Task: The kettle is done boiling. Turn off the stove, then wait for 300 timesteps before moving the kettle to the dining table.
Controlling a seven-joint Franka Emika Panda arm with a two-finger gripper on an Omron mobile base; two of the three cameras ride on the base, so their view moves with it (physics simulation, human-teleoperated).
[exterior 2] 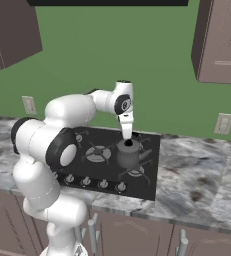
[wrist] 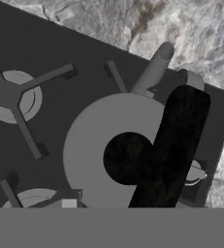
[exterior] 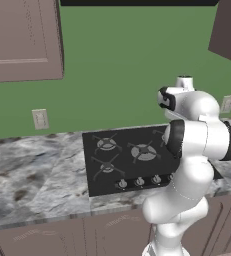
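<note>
The kettle [exterior 2: 128, 154], squat and dark grey, stands on the back right burner of the black stove [exterior 2: 94, 135]. My gripper [exterior 2: 127, 134] hangs fingers-down just above the kettle's dark top knob, and its jaws look edge-on, so their gap is hidden. In the hand view the kettle [wrist: 89, 145] lies directly below. A black handle [wrist: 181, 131] arches over it and a grey spout [wrist: 154, 70] points away. Silver knobs [exterior 2: 94, 182] line the stove's near edge. In the left base view my arm covers the kettle, while the stove [exterior: 117, 155] shows beside it. The dining table is out of view.
A marble counter [exterior 2: 197, 175] flanks the stove on both sides, with brown drawers [exterior 2: 137, 235] beneath. Brown wall cabinets [exterior 2: 222, 40] hang above at both sides. Outlets [exterior: 40, 119] sit on the green wall. An empty burner [wrist: 9, 94] lies beside the kettle.
</note>
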